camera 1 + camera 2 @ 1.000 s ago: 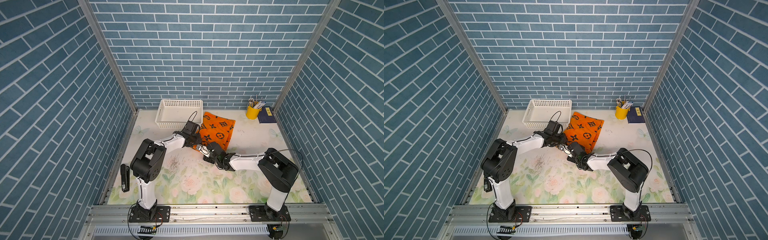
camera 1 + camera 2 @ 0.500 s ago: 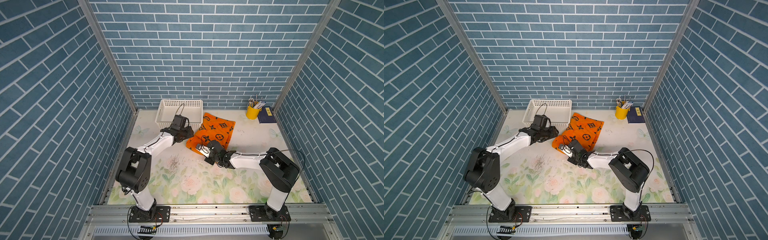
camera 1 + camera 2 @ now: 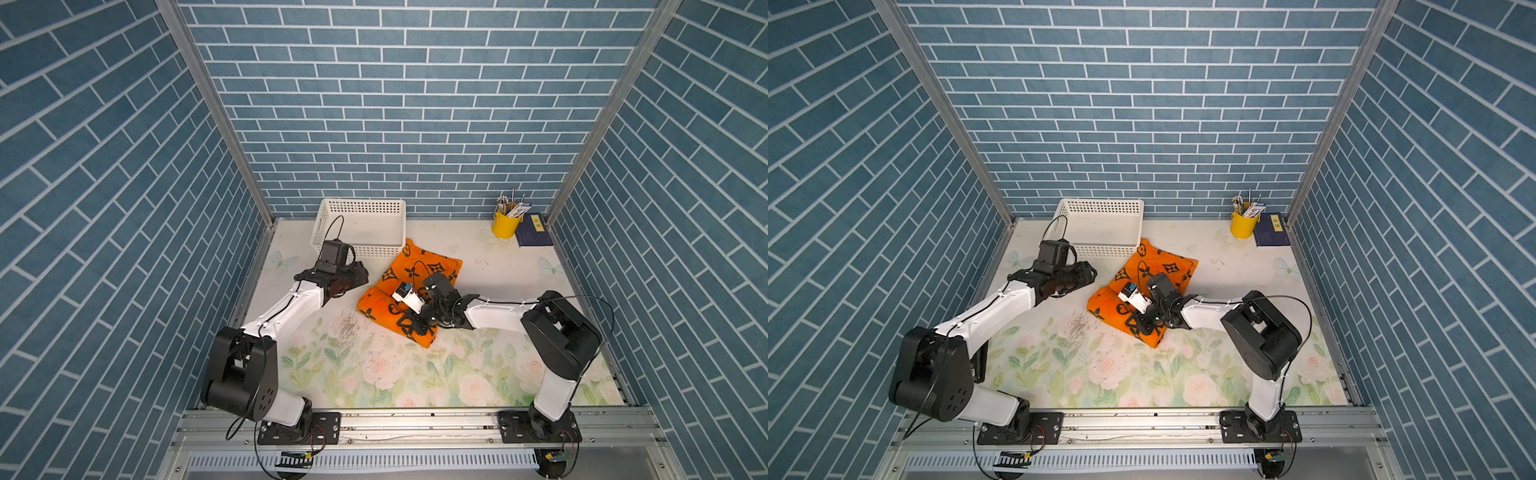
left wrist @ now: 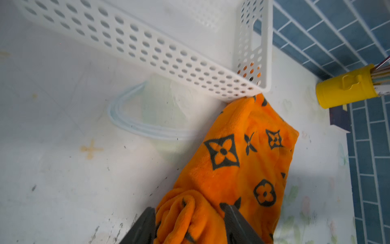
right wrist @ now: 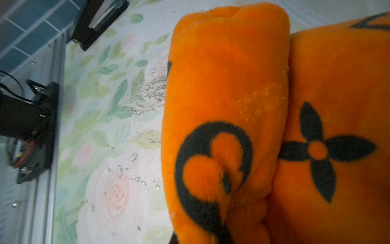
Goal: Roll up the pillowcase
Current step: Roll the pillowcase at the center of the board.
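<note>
The orange pillowcase with black flower prints lies mid-table, its near end rolled into a thick tube. My right gripper presses low onto the roll's right part and is shut on a bunch of its plush. In the right wrist view the pillowcase covers the middle and right and hides the jaws. My left gripper hovers just left of the roll's other end, open. In the left wrist view its dark fingers frame the rolled end of the pillowcase without closing on it.
A white perforated basket stands at the back, its corner touching the pillowcase's far tip. A yellow pen cup and a dark blue book sit at the back right. A black device lies by the left edge.
My left arm has swung back to the left, off the pillowcase. My right gripper has closed on the roll and shifted slightly toward its right end.
</note>
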Available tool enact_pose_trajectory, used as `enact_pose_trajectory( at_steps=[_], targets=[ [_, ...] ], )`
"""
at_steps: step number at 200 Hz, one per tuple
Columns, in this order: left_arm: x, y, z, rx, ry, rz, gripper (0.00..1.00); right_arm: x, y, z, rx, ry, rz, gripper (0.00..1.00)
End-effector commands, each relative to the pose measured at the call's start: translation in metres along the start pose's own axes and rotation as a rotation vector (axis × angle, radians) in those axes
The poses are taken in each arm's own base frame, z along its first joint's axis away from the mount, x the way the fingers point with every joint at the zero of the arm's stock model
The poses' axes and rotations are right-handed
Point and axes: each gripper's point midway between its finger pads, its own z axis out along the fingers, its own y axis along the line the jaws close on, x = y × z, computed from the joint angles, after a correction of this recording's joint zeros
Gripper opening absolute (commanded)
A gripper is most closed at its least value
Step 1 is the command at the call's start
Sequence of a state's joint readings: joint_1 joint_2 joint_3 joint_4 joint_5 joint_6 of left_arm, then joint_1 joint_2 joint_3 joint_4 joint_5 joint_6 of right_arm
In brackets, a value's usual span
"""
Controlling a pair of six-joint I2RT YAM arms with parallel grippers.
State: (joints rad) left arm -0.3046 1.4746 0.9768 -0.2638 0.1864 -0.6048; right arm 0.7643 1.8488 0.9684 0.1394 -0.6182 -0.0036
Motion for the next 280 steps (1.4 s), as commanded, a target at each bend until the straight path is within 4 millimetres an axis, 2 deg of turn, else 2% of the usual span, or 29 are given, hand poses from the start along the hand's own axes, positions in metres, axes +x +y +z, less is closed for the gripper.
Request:
enact_pose_trajectory(
  at_steps=[1,26,39,55,75,92,115,120,138,167,193,213,225,232,251,267,275,280],
  targets=[
    [0.021,-0.016,0.005,0.055,0.037,0.048,0.57,0.033,-0.005,0.010,-0.156,0.089,0.225,0.04],
    [0.047,-0.022,0.024,0.049,0.094,0.076,0.55,0.028,-0.024,0.012,-0.179,0.082,0.298,0.09],
    [0.059,-0.022,0.035,0.025,0.120,0.087,0.55,0.028,-0.032,0.011,-0.164,0.079,0.320,0.17],
    [0.073,-0.016,0.051,-0.011,0.164,0.075,0.53,0.026,-0.040,0.007,-0.143,0.067,0.336,0.23],
    [0.081,-0.016,0.066,-0.031,0.192,0.077,0.52,0.018,-0.046,-0.003,-0.063,0.040,0.312,0.49],
    [0.080,-0.022,0.075,-0.037,0.196,0.089,0.52,0.007,-0.058,-0.021,0.081,0.004,0.249,0.63],
    [0.078,-0.025,0.084,-0.045,0.203,0.100,0.52,-0.013,-0.072,-0.053,0.347,-0.032,0.104,0.74],
    [0.078,-0.026,0.085,-0.044,0.205,0.101,0.52,-0.017,-0.073,-0.059,0.410,-0.033,0.055,0.81],
    [0.079,-0.025,0.088,-0.050,0.213,0.107,0.52,-0.030,-0.068,-0.073,0.605,-0.020,-0.151,0.89],
    [0.079,-0.023,0.090,-0.063,0.218,0.115,0.52,-0.034,-0.042,-0.056,0.703,0.030,-0.417,0.91],
    [0.079,-0.022,0.091,-0.070,0.220,0.117,0.52,-0.025,-0.036,-0.031,0.730,0.100,-0.542,0.91],
    [0.078,-0.023,0.090,-0.072,0.220,0.119,0.52,-0.016,-0.045,-0.019,0.750,0.154,-0.558,0.87],
    [0.076,-0.023,0.088,-0.074,0.214,0.119,0.52,-0.011,-0.047,-0.015,0.746,0.174,-0.554,0.78],
    [0.074,-0.024,0.087,-0.073,0.209,0.121,0.52,-0.010,-0.045,-0.014,0.733,0.177,-0.550,0.69],
    [0.067,-0.028,0.082,-0.070,0.193,0.125,0.52,-0.004,-0.033,-0.007,0.641,0.180,-0.521,0.34],
    [0.057,-0.033,0.076,-0.059,0.174,0.123,0.53,0.003,-0.022,-0.001,0.552,0.188,-0.469,0.11],
    [0.049,-0.038,0.071,-0.039,0.161,0.114,0.54,0.006,-0.017,0.001,0.512,0.188,-0.432,0.03],
    [0.042,-0.040,0.066,-0.027,0.147,0.108,0.54,0.009,-0.013,0.003,0.474,0.188,-0.408,0.01]
  ],
)
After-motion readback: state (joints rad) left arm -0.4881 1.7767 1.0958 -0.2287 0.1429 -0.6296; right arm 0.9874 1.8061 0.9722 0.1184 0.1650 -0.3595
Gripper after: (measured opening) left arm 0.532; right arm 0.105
